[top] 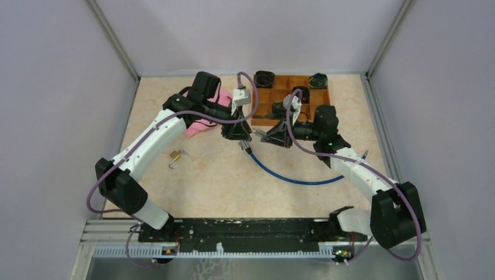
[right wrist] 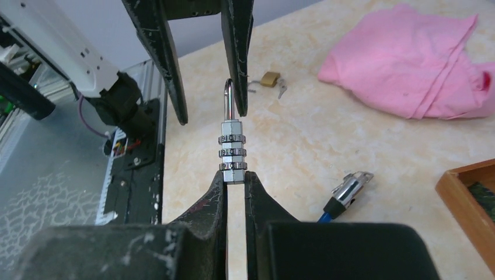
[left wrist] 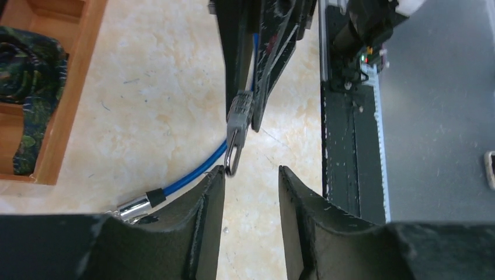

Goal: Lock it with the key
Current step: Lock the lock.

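Note:
My right gripper (right wrist: 234, 175) is shut on the bottom of a silver combination lock (right wrist: 232, 149), holding it with the shackle pointing at the left arm. The left gripper (left wrist: 251, 170) is open. The shackle's tip (left wrist: 232, 156) sits by the inner edge of one of its fingers (left wrist: 213, 192), with nothing clamped. In the top view both grippers meet over the table's middle, left (top: 239, 133) facing right (top: 265, 135). A small brass padlock (top: 177, 154) with its key (right wrist: 282, 89) lies apart on the table to the left, also visible in the right wrist view (right wrist: 269, 78).
A blue cable (top: 292, 178) with a metal end (right wrist: 350, 188) curves across the table under the grippers. A pink cloth (right wrist: 408, 64) lies behind the left arm. A wooden compartment tray (top: 274, 93) holding dark rolled items stands at the back.

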Controlling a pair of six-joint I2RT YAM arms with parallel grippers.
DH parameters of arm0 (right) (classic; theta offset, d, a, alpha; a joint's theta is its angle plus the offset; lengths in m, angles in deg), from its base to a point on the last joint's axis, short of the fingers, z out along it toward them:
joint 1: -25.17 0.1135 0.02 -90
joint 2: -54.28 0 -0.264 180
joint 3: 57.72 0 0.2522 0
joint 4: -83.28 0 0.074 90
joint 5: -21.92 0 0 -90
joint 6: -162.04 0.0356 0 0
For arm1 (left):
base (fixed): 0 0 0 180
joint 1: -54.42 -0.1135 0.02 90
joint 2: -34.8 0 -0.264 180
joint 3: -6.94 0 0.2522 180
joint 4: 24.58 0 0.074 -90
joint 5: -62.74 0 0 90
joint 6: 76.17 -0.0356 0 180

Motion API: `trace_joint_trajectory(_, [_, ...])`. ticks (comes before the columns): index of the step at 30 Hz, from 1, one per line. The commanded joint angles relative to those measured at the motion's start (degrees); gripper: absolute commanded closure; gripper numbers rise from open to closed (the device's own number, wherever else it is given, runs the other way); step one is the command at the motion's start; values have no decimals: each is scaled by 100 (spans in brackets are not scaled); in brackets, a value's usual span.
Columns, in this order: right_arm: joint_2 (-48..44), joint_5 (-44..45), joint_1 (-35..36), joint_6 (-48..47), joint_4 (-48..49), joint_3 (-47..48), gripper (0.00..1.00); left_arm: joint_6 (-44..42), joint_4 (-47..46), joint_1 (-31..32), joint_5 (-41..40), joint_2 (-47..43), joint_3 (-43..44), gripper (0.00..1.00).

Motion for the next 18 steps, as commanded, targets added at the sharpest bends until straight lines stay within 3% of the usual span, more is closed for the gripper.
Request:
trace_joint_trajectory(1, [38,-54,-284,1377,1842,-24,100,981,-1165,-538,816,-182,23,52])
trace_joint_trajectory(3, [108,-56,-340,1854,2408,-5,100,1966,-2350,-903,1155,-366,-350,46])
trace_joint_trajectory(7, [334,96,-352,2679,3225,223,100,4103,-5168,-1266,1238,-725,-1321,44])
trace_joint_trajectory(13, [693,514,-343,3846,4499,245,100,5858,-7369,-1211,1054,-731,-1904,44])
trace_joint_trajectory(18, [763,668,-224,4068,4782,134,100,6476,-8239,-1021,1054,-568,-2105,44])
